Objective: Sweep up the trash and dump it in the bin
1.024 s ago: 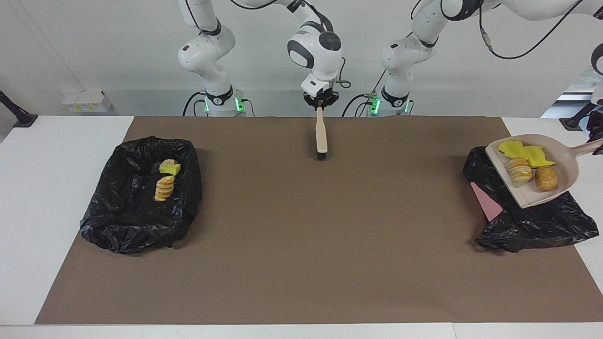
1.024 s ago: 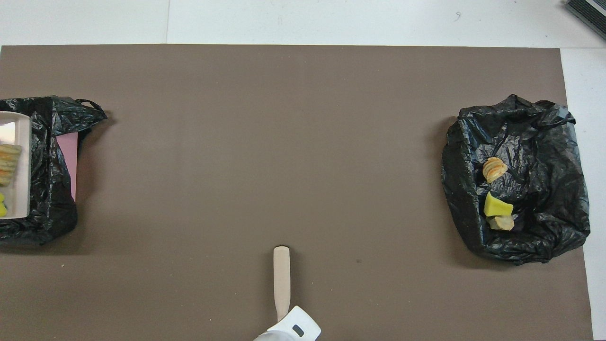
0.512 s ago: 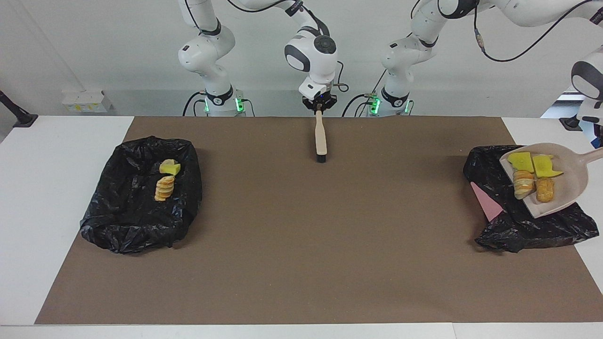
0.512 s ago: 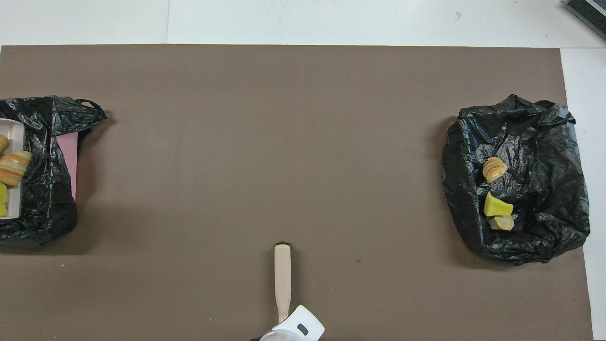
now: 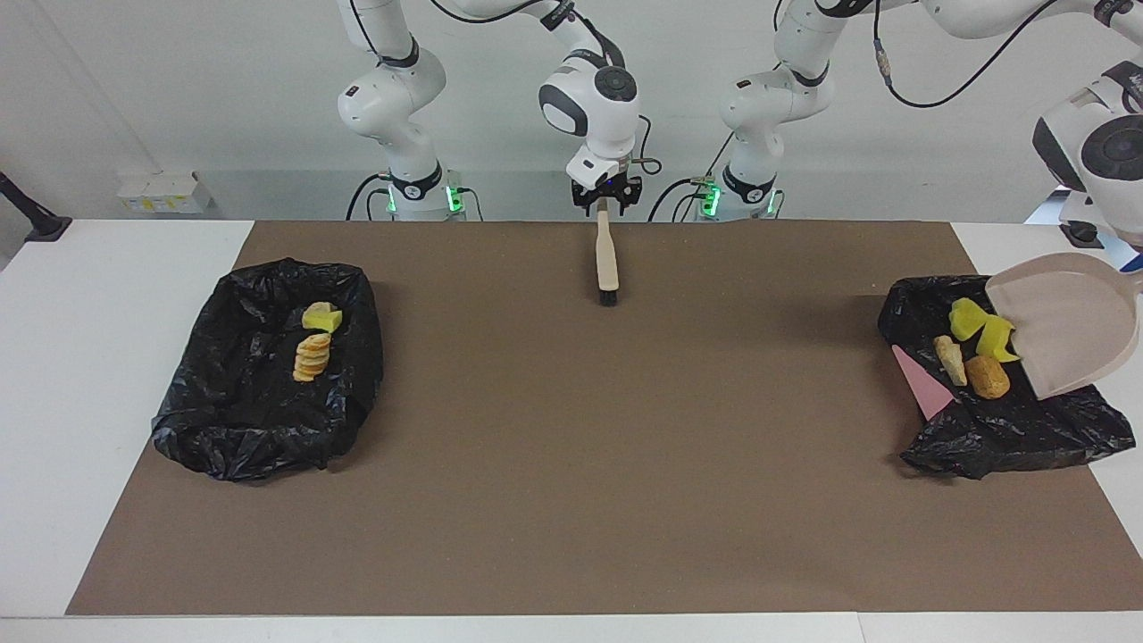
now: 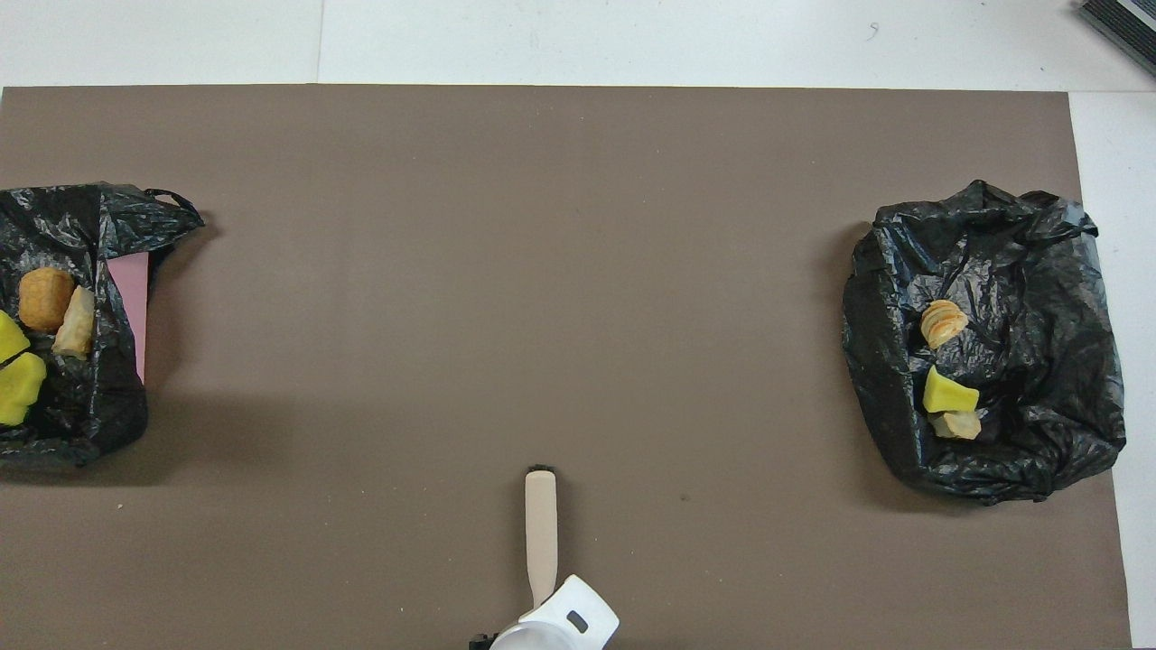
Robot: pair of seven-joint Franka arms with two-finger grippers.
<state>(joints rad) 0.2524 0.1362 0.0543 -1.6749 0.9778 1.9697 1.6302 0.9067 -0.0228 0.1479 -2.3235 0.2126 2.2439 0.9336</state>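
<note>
Dump looks done: trash (image 5: 987, 377) sits in the bin (image 5: 1009, 433) at mid-right of the facing view, and none shows on the mat.

- Left gripper (image 5: 1132, 261) clenched on the empty, tilted dustpan (image 5: 1067, 326).
- Right gripper (image 5: 607, 198) at top centre, jaws apart around the brush (image 5: 607, 259).

Left to do, I'd say, is parking the tools.

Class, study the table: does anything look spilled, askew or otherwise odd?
Nothing is spilled on the brown mat. One oddity: at the bin toward the left arm's end, a pink panel shows bare beside the dumped trash, as if the black liner sits askew. The other bin is fully covered.
</note>
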